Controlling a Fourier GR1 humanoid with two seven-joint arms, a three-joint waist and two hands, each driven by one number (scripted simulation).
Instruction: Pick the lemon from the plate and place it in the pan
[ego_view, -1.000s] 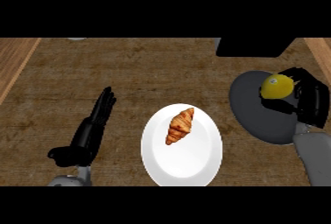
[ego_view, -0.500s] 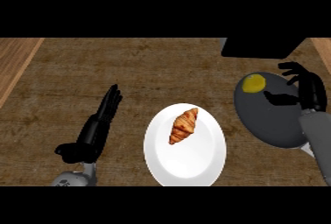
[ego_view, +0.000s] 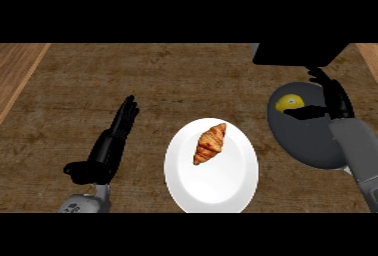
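**Lemon lies in the pan, right hand spread beside it**

You find the lemon (ego_view: 289, 103) resting inside the dark grey pan (ego_view: 299, 145), near its far rim, not on the plate (ego_view: 214, 187). Treat it as small, light and firm, with a waxy rind that probably slides; being round, it will likely roll on the pan's smooth floor. If you must take it again, close across its middle from opposite sides.

Your right hand (ego_view: 332, 102) hangs over the pan with fingers spread, the thumb just beside the lemon, holding nothing. Your left hand (ego_view: 111, 142) hovers straight-fingered above the desk (ego_view: 170, 75), well apart.

The plate is glossy white and carries only a flaky, curved croissant (ego_view: 210, 144). The desk shows rough brown wood grain.
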